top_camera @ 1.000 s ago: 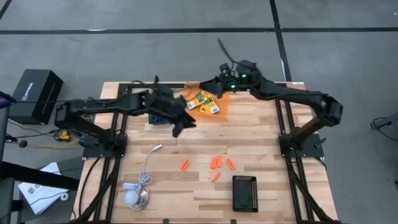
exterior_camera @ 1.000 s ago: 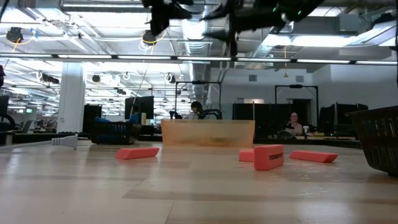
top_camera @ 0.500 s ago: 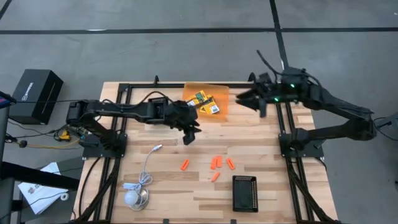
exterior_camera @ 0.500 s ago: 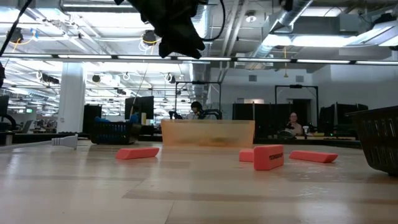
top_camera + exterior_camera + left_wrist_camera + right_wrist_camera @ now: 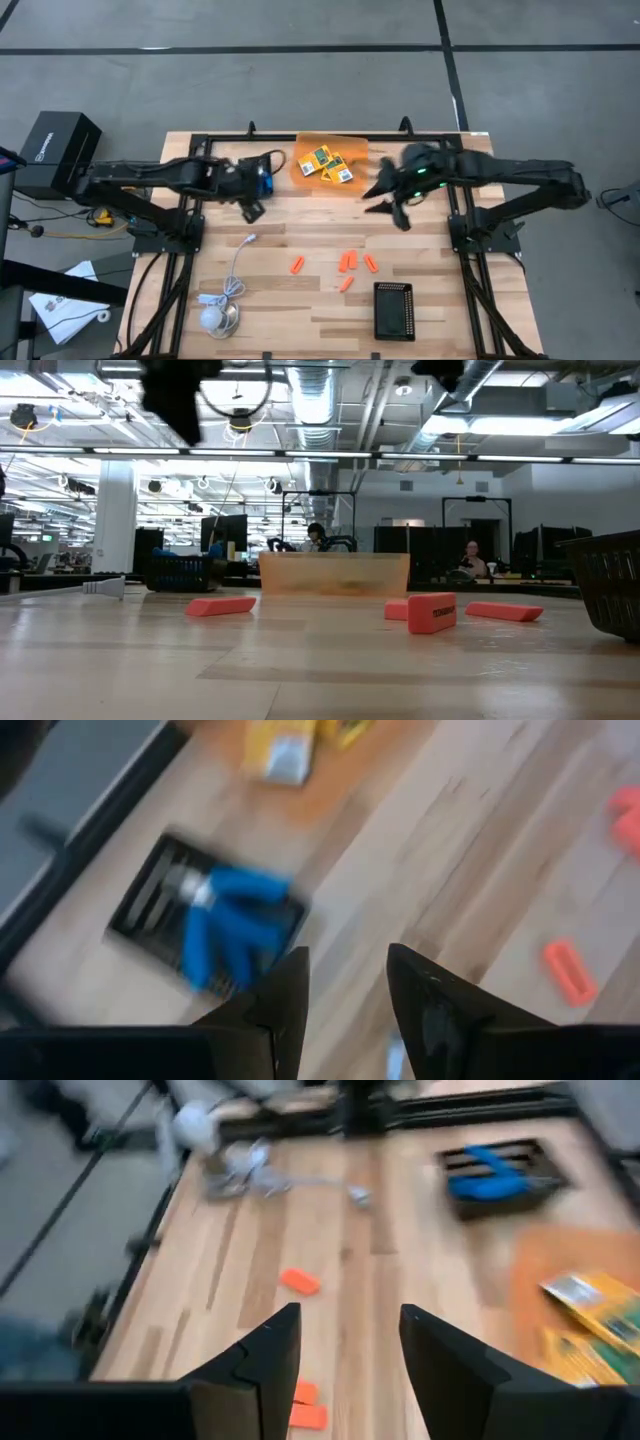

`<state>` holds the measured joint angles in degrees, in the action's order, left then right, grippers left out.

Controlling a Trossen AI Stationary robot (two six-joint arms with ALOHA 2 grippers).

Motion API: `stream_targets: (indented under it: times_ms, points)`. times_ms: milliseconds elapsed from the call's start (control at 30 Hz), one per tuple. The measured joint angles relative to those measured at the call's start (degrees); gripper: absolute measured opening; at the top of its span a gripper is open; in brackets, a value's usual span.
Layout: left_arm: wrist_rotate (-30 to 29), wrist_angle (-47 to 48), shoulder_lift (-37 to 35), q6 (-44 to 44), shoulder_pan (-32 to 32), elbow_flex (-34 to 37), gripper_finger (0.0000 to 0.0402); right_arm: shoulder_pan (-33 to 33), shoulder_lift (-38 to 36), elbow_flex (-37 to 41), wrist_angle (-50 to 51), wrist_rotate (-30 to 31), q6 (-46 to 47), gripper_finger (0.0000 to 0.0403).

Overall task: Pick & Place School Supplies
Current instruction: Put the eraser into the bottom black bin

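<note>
Both arms have swung: left end effector (image 5: 254, 209) retreats beside the blue-handled scissors (image 5: 266, 183), right end effector (image 5: 385, 195) backs away from the crayon boxes (image 5: 328, 165); both released, empty. Orange sticks (image 5: 345, 265) lie mid-counter (image 5: 420, 250).

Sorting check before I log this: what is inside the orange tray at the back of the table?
Yellow-and-green crayon boxes lie inside the orange tray, overlapping; at least two show, possibly three. Anything beneath the boxes is covered. No orange sticks or blue scissors are in it.
</note>
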<state>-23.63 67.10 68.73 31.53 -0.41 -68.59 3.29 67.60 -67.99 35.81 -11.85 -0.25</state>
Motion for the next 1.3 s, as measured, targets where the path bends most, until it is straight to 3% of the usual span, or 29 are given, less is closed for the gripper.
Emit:
stream_targets:
  times_ms: [100,233,467,700,1000,1300]
  points:
    - [-2.2,6.7,-1.0,6.6,-3.8,0.0,0.0131,-1.4,5.6,0.0,-0.3,-3.4,-6.5,0.0164]
    - [-5.4,9.9,-0.5,9.3,-7.7,0.0,0.0131,-6.2,12.6,-0.5,0.2,-3.0,-12.5,0.0162]
    - [-5.7,10.3,-0.6,10.7,-9.6,6.4,0.0131,-14.7,24.8,-8.0,-0.4,-1.3,-13.3,0.0161]
    - [-5.6,7.5,-1.9,12.5,-11.9,14.2,0.0131,-19.1,34.7,-13.1,0.4,1.8,-11.8,0.0161]
    - [-5.8,3.1,-2.8,14.3,-14.7,18.0,0.0131,-19.7,43.7,-13.1,7.2,1.6,-11.8,0.0162]
    - [-5.9,1.0,-2.8,14.0,-14.7,20.1,0.0131,-19.7,45.1,-12.2,4.5,-0.2,-12.2,0.0156]
